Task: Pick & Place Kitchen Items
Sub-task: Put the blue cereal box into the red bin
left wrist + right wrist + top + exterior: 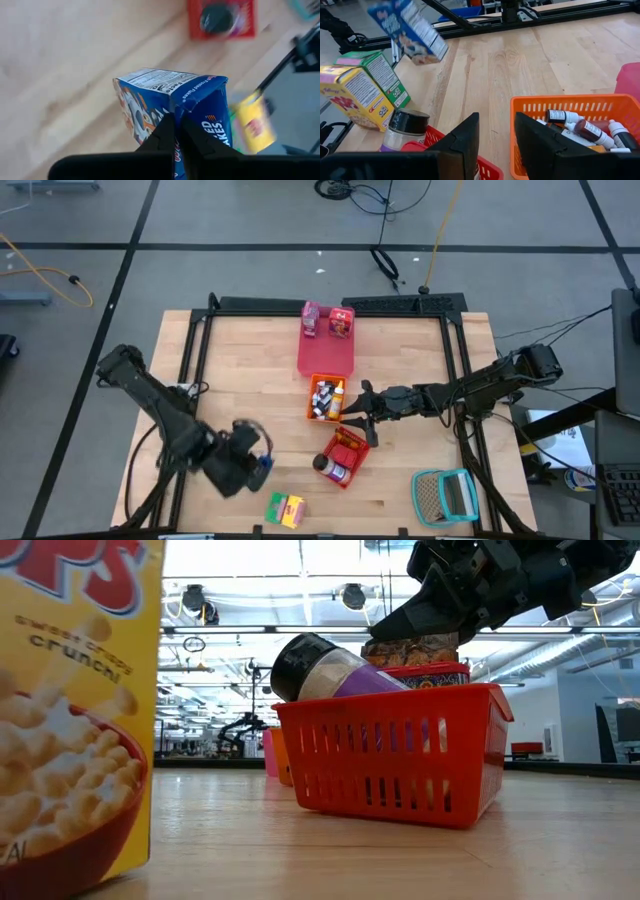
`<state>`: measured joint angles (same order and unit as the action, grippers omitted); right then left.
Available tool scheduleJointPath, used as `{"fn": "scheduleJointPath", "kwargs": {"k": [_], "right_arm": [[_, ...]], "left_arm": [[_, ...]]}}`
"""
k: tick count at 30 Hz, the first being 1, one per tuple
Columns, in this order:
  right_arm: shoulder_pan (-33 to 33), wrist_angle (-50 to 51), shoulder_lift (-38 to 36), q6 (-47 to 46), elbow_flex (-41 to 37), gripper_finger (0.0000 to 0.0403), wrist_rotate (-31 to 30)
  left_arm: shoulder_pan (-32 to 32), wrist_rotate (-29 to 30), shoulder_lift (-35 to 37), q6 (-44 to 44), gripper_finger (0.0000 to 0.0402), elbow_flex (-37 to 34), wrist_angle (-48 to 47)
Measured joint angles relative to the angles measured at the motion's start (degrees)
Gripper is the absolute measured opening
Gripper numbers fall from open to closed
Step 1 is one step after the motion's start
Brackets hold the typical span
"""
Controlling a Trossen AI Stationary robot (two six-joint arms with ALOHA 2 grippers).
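Gripping the blue carton (175, 107) off the table near the front left corner, left gripper (176, 131) clamped tight on its edge. Seen only from overhead: pink cartons (326, 321) on the pink tray (325, 355). Right gripper (496, 137) parted, holding nothing, between orange basket (570, 107) of tiny bottles (592, 131) and red basket (400, 755). Dark-lidded jar (325, 668) leaning in that basket; yellow carton (355, 97) and green carton (385, 75) side by side.

Lab hall: ceiling lights (352, 595), floor cables (385, 200), robot table (250, 360).
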<state>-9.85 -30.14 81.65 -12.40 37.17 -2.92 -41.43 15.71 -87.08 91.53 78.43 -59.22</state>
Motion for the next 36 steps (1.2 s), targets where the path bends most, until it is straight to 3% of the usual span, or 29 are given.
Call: {"fn": "scheduleJointPath", "kwargs": {"k": [7, 16, 20, 25, 28, 36], "right_arm": [[0.0, 0.0, 0.0, 0.0, 0.0, 0.0116, 0.0], [0.0, 0.0, 0.0, 0.0, 0.0, 0.0116, 0.0], [0.0, 0.0, 0.0, 0.0, 0.0, 0.0116, 0.0], [0.0, 0.0, 0.0, 0.1, 0.0, 0.0116, 0.0], [0.0, 0.0, 0.0, 0.9, 0.0, 0.0116, 0.0], [0.1, 0.0, 0.0, 3.3, 0.0, 0.0116, 0.0]], "left_arm": [[11.4, -1.3, 6.4, -12.1, 0.0003, 0.0, -1.1], [32.4, -5.9, 11.6, -28.4, 0.0005, 0.1, -0.6], [41.9, -11.2, 11.3, -34.8, 0.0002, 0.1, 0.6], [52.0, -18.2, 10.3, -42.2, 0.0008, 0.1, 10.0], [57.1, -22.3, 9.1, -46.0, 0.0004, 0.2, 16.0], [67.2, -31.1, 2.6, -51.3, 0.0003, 0.2, 21.4]]}}
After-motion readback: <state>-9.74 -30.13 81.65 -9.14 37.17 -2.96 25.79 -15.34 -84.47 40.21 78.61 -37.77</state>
